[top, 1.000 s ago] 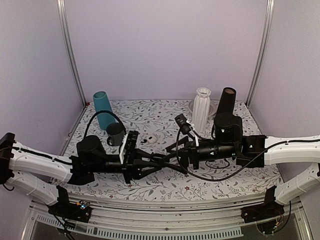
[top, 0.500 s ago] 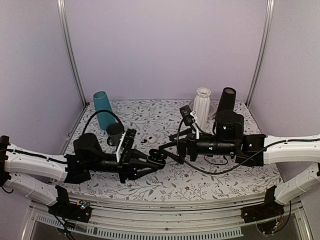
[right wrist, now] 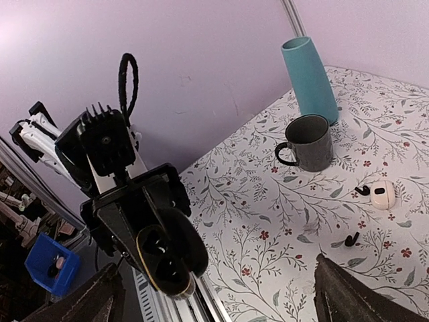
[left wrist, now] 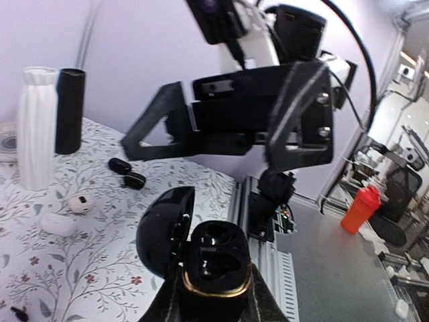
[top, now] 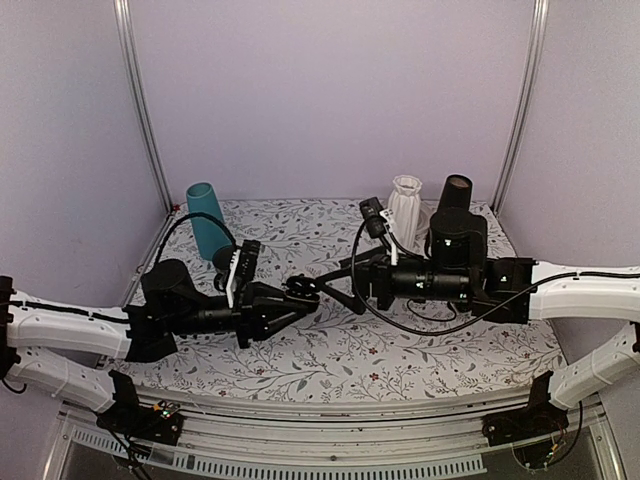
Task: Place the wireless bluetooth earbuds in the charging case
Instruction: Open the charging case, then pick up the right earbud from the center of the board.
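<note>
The left gripper (top: 297, 293) is pressed together on the charging case (left wrist: 214, 260), pinching its lower body between both fingers and holding it raised above the table (top: 330, 360). The case stands at the tip of this gripper with its hinged lid (left wrist: 164, 228) swung open to one side. Two dark wells face outward, and it cannot be told whether either is filled. The right gripper (left wrist: 209, 155) sits directly ahead of the left gripper's fingertips, facing the case, with its jaws spread wide. Its fingers stand apart from the case and touch nothing. In the right wrist view, the case lies ahead of the right gripper and nearer one finger than the other. One earbud (right wrist: 362, 190) lies on the table below and ahead of the right gripper, just beside a white pebble-shaped piece (right wrist: 383, 193). The second earbud (right wrist: 350, 239) lies on the table nearer the right gripper. Both are well apart from the case. Farther ahead of the right gripper stand a grey mug (right wrist: 312, 142) and, beyond it, a teal tumbler (right wrist: 310, 77). Ahead of the left gripper, past the right gripper, a white ribbed vase (left wrist: 35, 127) and a black cylinder (left wrist: 69, 111) stand side by side.
</note>
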Action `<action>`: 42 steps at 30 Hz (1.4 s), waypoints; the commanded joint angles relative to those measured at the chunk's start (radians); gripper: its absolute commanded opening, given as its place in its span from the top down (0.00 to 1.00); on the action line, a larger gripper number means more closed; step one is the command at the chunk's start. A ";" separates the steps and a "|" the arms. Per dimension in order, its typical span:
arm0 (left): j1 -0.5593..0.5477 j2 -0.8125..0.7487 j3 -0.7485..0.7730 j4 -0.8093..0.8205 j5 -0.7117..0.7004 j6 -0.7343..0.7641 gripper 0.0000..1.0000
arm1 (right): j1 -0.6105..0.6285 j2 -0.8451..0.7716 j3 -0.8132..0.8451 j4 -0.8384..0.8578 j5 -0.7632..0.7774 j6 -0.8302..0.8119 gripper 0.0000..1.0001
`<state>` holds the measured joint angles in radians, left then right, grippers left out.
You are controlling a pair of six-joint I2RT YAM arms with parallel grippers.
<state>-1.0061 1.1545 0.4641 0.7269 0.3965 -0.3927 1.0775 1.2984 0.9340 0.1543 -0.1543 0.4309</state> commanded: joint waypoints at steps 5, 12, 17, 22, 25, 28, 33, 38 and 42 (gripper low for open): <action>0.141 -0.195 -0.131 -0.073 -0.231 -0.157 1.00 | -0.033 0.043 0.047 -0.106 0.181 0.062 0.01; 0.180 -0.387 -0.155 -0.260 -0.374 -0.173 1.00 | -0.033 0.324 0.255 -0.339 0.192 0.117 0.09; 0.197 -0.483 -0.153 -0.336 -0.423 -0.174 1.00 | -0.033 0.551 0.401 -0.446 0.240 0.150 0.19; 0.210 -0.526 -0.150 -0.381 -0.441 -0.177 1.00 | -0.030 0.679 0.456 -0.420 0.271 0.149 0.26; 0.217 -0.531 -0.148 -0.391 -0.429 -0.174 1.00 | -0.028 0.743 0.491 -0.412 0.305 0.142 0.30; 0.222 -0.531 -0.145 -0.392 -0.420 -0.175 1.00 | -0.028 0.805 0.530 -0.408 0.332 0.133 0.35; 0.230 -0.518 -0.132 -0.397 -0.413 -0.167 1.00 | -0.028 0.874 0.580 -0.412 0.354 0.126 0.42; 0.237 -0.504 -0.121 -0.401 -0.401 -0.159 1.00 | -0.027 0.922 0.619 -0.428 0.374 0.125 0.48; 0.242 -0.496 -0.115 -0.403 -0.395 -0.158 1.00 | -0.022 0.975 0.679 -0.477 0.412 0.125 0.54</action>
<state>-0.7822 0.6552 0.3149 0.3229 -0.0097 -0.5652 1.0470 2.2173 1.5501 -0.2790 0.2005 0.5602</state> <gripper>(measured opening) 0.216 0.484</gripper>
